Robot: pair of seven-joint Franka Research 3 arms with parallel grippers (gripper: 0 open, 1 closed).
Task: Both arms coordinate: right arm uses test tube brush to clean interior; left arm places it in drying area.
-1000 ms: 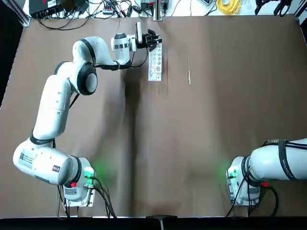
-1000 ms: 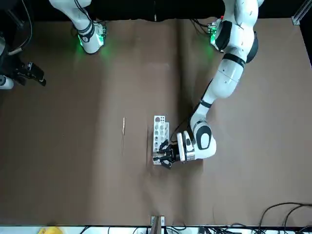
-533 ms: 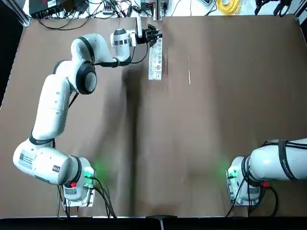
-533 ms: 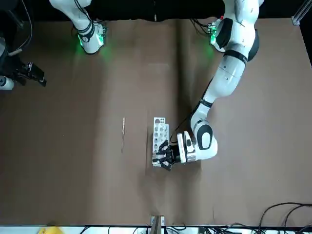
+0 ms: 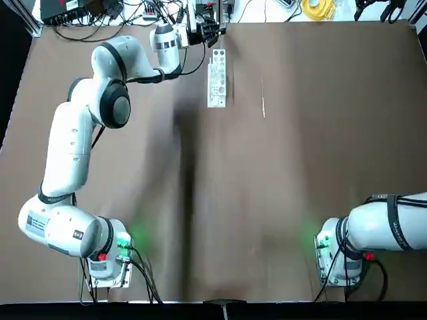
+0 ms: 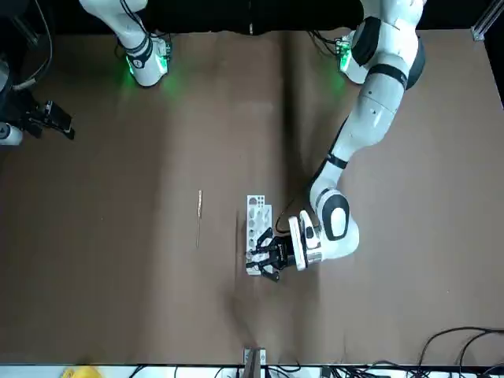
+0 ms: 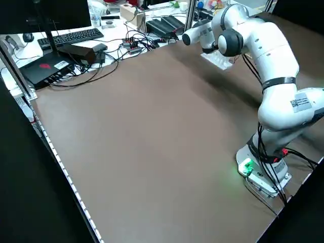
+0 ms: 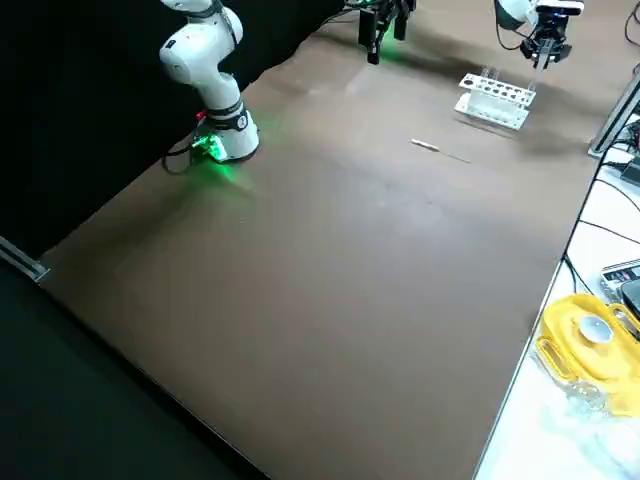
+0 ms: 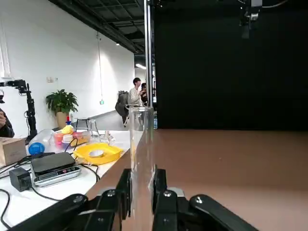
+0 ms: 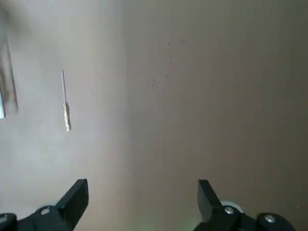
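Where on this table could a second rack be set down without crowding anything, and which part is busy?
Free: the wide brown middle of the table, between the two arm bases and the test tube brush, and the far right stretch beyond the brush. Crowded: the far edge, where the left gripper holds a glass tube by the white rack.

A brown table [image 5: 267,200] is filling most of the scene, its surface slightly creased. Along its far edge, a tangle of black cables [image 5: 120,13] and a yellow object [image 5: 319,8] are lying. Beside the table, a keyboard [image 7: 71,36], a black box with a red mark [image 7: 48,68] and more cables are resting on a white desk [image 7: 30,50]. A black curtain [image 9: 231,62] is hanging behind the table. Farther off, white walls, a potted plant [image 9: 61,103] and people [image 9: 132,96] standing under ceiling lights are showing.
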